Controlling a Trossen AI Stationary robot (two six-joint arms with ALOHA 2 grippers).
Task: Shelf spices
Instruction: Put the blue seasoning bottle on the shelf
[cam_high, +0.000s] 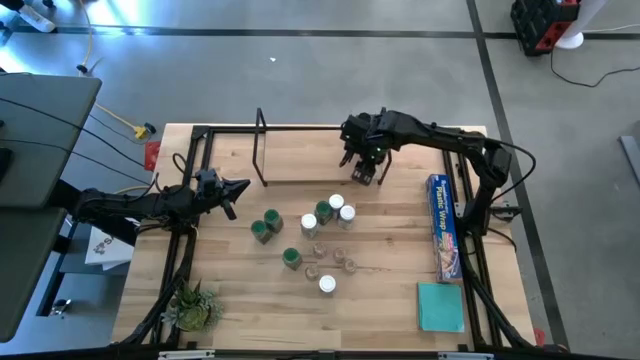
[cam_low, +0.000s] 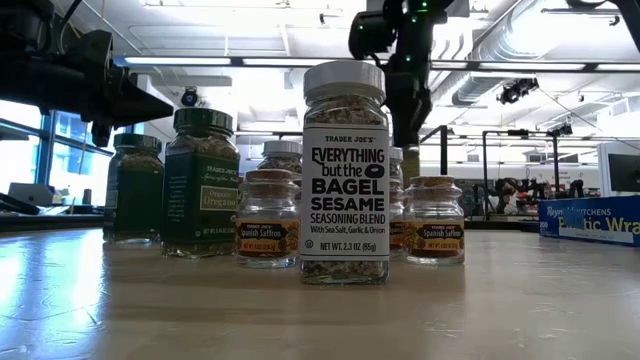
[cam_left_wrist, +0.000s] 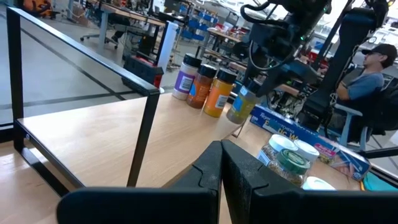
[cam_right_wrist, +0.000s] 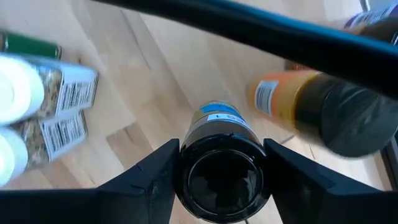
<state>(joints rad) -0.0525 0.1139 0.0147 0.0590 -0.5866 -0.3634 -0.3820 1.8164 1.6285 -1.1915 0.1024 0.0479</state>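
The right gripper (cam_right_wrist: 221, 180) has its fingers spread either side of a black-lidded spice jar (cam_right_wrist: 222, 171), which stands between them at the shelf (cam_high: 300, 160) beside an orange jar (cam_right_wrist: 298, 106). The left gripper (cam_high: 236, 190), pressed together, waits left of the shelf.

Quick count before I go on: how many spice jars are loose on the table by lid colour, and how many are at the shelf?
Green-lidded jars, loose: 4
White-lidded jars, loose: 4
Small clear jars, loose: 4, as far as the high view shows
Jars standing on the shelf: 3
Dark-lidded jar in the right hand: 1
Total: 16
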